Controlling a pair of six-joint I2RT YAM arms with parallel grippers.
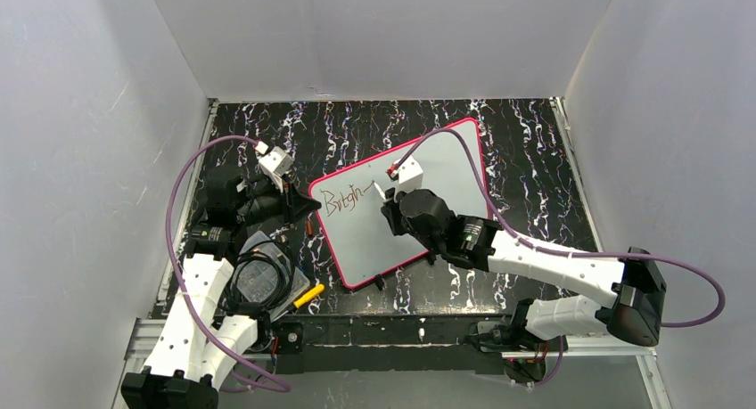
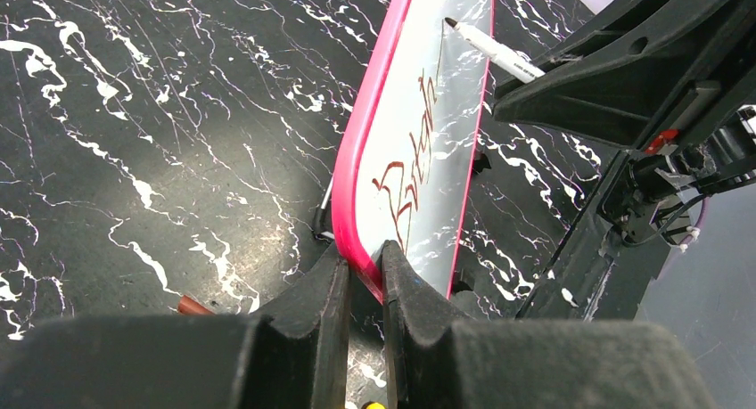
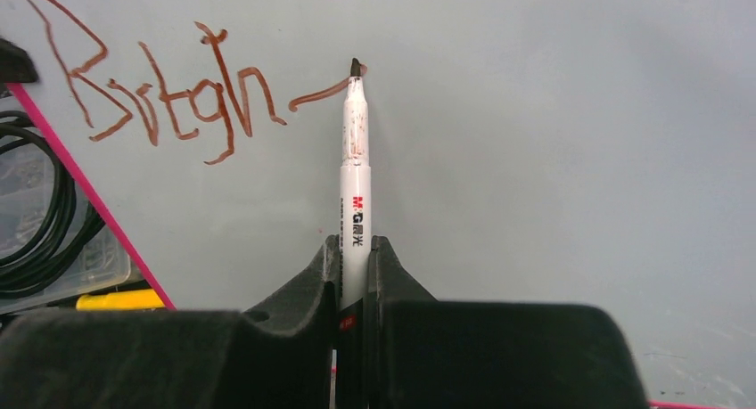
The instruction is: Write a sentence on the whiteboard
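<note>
The whiteboard (image 1: 406, 204) lies tilted on the black marbled table, white face up, pink-red frame. Reddish-brown lettering (image 1: 346, 199) reads roughly "Brigh" followed by a short stroke; it also shows in the right wrist view (image 3: 169, 97) and the left wrist view (image 2: 412, 159). My left gripper (image 2: 364, 262) is shut on the board's pink frame (image 2: 365, 182) at its left edge. My right gripper (image 3: 355, 253) is shut on a white marker (image 3: 356, 186), whose brown tip (image 3: 357, 68) touches the board at the end of the stroke. The marker also shows in the left wrist view (image 2: 495, 51).
A clear plastic box (image 1: 263, 280) with black cable coiled on it sits at the near left, a yellow object (image 1: 309, 295) beside it. A brown marker cap (image 2: 192, 306) lies on the table left of the board. White walls enclose the table.
</note>
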